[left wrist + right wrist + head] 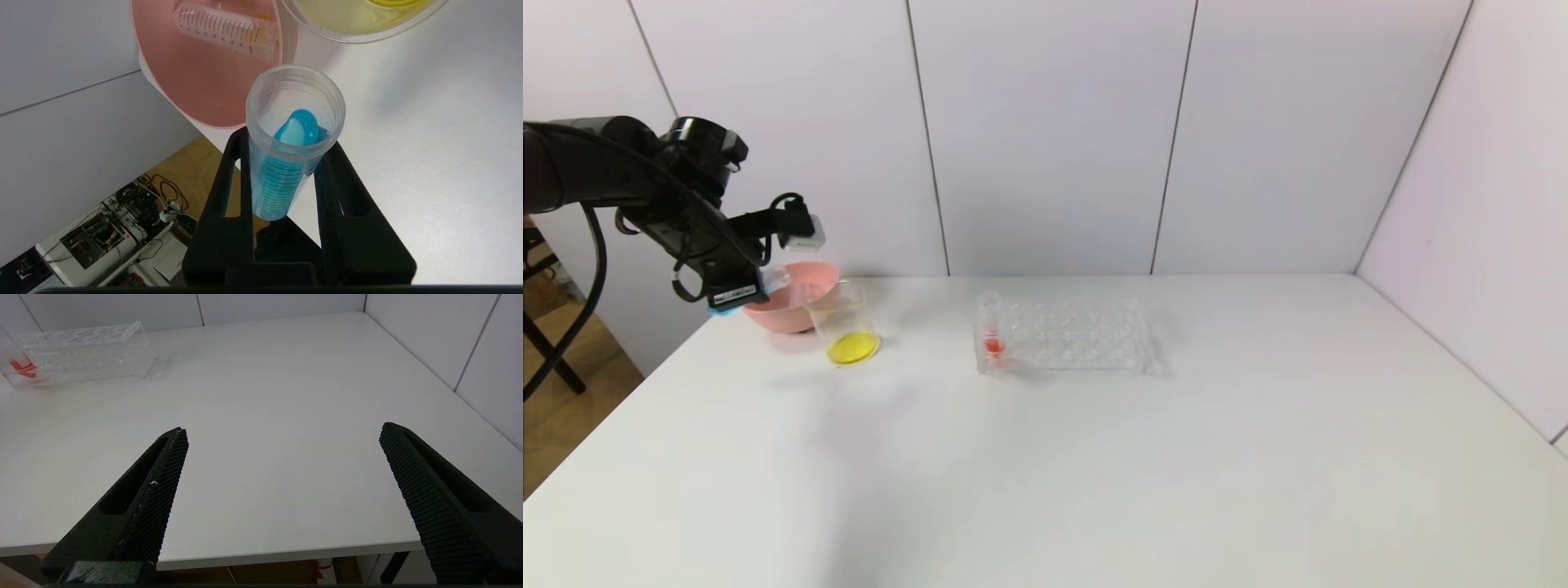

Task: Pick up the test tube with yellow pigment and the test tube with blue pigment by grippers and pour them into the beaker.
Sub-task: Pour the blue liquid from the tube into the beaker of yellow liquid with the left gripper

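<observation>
Left gripper (286,163) clenched on the blue pigment test tube (286,163), mouth pointing ahead of the fingers, blue liquid pooled toward the closed end. Just beyond it: pink bowl (196,73) with an empty tube (229,30) lying inside, and beaker (843,328) with yellow liquid beside it. Right gripper (282,490) released, wide apart, low over the table (286,396); tube rack (81,351) far ahead of it.
</observation>
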Tool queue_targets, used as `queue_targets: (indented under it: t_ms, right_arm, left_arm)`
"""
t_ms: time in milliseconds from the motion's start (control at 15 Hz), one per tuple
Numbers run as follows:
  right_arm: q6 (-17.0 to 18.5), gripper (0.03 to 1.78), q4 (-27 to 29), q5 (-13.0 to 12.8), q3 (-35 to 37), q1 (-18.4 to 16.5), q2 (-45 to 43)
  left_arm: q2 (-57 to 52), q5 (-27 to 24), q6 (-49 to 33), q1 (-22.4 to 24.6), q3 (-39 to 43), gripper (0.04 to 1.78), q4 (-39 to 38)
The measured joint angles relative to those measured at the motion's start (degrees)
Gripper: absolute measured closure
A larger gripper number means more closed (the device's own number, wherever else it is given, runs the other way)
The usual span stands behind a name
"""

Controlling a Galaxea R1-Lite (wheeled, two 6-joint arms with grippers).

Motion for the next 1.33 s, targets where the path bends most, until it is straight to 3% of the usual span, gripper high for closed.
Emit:
queue_targets:
  t_ms: [1333]
  right_arm:
    - [0.02, 0.10, 0.00, 0.00, 0.00, 0.00, 0.00]
  left_arm:
    - [0.67, 5.42, 1.46, -3.12, 0.00, 1.36, -1.71]
